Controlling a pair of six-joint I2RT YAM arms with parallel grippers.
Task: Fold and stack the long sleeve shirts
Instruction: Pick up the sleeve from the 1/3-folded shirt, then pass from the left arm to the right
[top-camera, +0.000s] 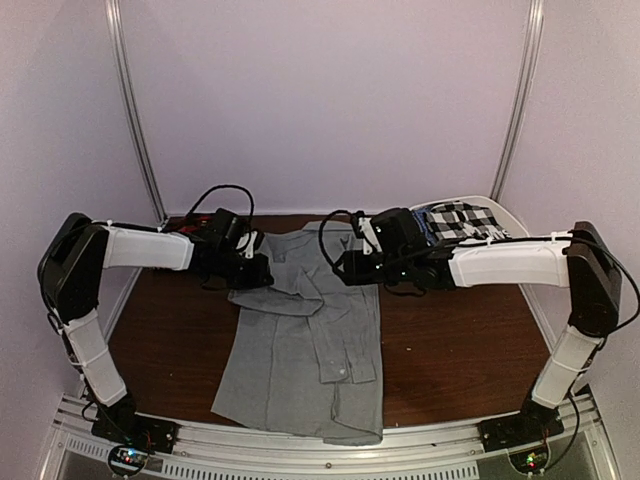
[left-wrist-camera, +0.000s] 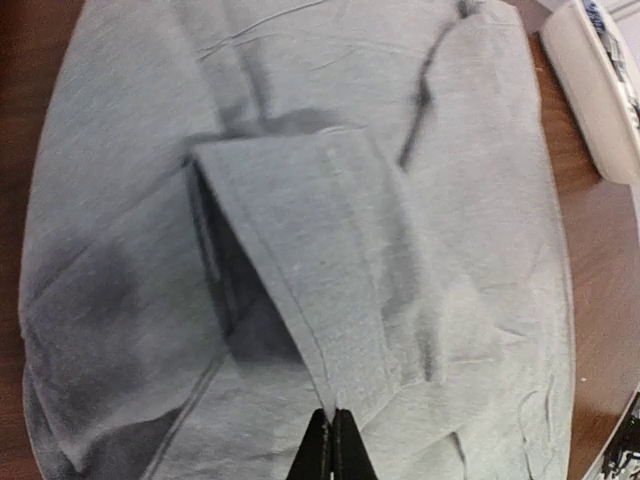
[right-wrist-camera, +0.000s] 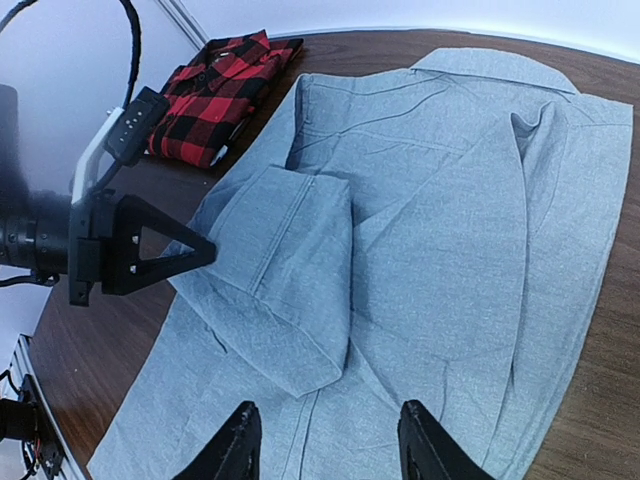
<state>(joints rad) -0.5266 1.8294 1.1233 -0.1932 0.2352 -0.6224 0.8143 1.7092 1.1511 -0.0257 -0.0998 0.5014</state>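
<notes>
Left pincer (left-wrist-camera: 329, 450) clamps the turned-in sleeve of the grey shirt (top-camera: 300, 350), spread across the bench (top-camera: 450, 350); right pincer (right-wrist-camera: 330, 450) hovers released. Plaid shirt (right-wrist-camera: 215, 95) lies folded; grey's folding and stacking remain.

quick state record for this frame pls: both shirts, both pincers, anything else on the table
grey shirt: plain light grey cloth button-up shirt lying on dark brown table, partly folded, sleeve cloth turned in over the body
plaid shirt: red-and-black plaid cloth shirt folded, far left corner, apart from the grey one
left pincer: shut on the edge of a turned-in grey fold
right pincer: open, empty, above the grey shirt
other: white bin far right, black-and-white checked cloth in it
stack: not yet made
</notes>
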